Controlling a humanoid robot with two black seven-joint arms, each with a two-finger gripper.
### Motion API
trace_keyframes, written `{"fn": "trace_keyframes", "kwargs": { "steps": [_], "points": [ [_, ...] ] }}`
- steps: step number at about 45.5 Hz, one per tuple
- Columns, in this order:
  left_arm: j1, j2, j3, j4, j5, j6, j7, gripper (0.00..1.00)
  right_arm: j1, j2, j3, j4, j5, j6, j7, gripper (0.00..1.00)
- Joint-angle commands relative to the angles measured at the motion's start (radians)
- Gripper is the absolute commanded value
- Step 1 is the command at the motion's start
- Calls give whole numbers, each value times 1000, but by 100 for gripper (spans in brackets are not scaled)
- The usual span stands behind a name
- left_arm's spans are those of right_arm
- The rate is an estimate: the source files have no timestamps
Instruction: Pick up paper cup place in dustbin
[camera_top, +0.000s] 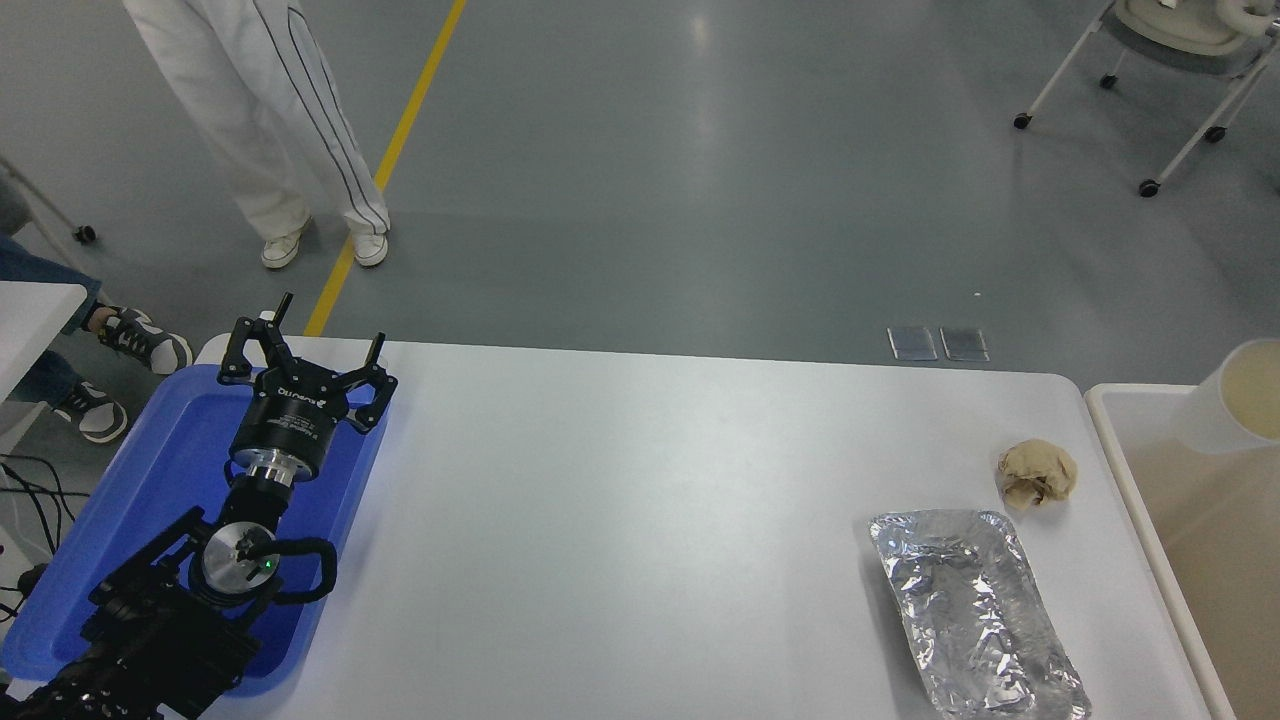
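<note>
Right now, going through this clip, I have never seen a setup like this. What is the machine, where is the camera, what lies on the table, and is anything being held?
This is one picture from a camera high on the robot, looking down over a white table. The black left gripper is parked with its fingers spread over a blue tray. The right arm is out of view. On the table lie a crumpled tan paper ball and a silver foil tray. At the right edge the paper cup appears above the dustbin; what holds it, if anything, cannot be seen. A person's legs show beyond the table.
</note>
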Motion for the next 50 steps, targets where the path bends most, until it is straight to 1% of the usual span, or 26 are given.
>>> {"fn": "trace_keyframes", "kwargs": {
  "steps": [1,8,21,28,38,50],
  "points": [
    [0,0,0,0,0,0,0,100,-92,-120,1,-102,-27,0,0,0],
    [0,0,0,0,0,0,0,100,-147,-200,20,-182,-31,0,0,0],
    [0,0,0,0,0,0,0,100,-273,-252,92,-299,-31,0,0,0],
    [0,0,0,0,0,0,0,100,-362,-245,161,-369,-19,0,0,0],
    [0,0,0,0,0,-2,0,100,-557,-229,354,-463,-16,0,-3,0],
    [0,0,0,0,0,-2,0,100,-890,-117,579,-742,-11,0,-5,0]
  ]
}}
